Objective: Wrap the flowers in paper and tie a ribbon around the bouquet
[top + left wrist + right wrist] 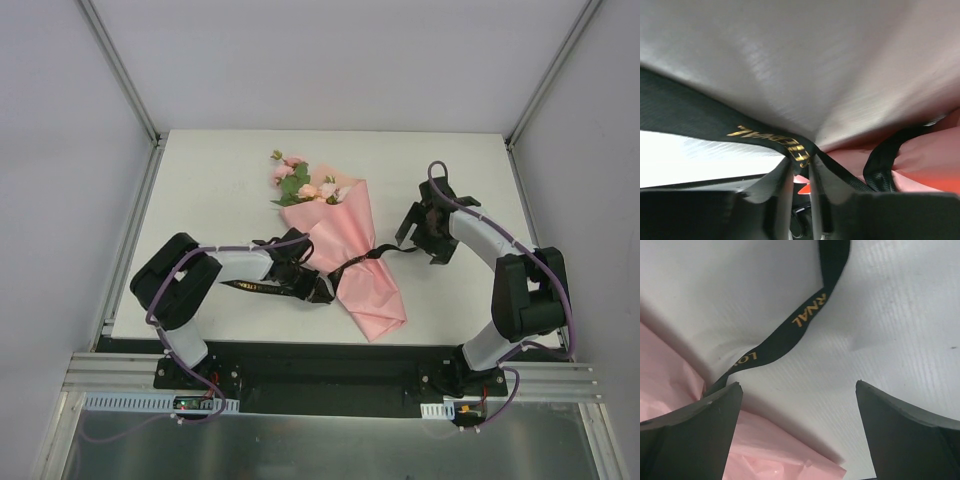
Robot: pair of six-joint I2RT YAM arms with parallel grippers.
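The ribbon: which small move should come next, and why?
Probably the right gripper should ease forward over the ribbon. It stands open, with that stretch lying on the table just ahead of it, while the left gripper seems to pinch the other side beside the bouquet.

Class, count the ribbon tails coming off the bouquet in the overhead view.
2. One ribbon tail runs left from the bouquet between the left gripper's fingers; the other runs right toward the open right gripper.

Two robot arms, the left arm (240,266) and the right arm (478,232), have white tubular links and bulky black joint housings. Purple cables (240,248) run along each. The left gripper (300,272) and right gripper (425,228) are black, with thick wedge-shaped fingers (690,435).
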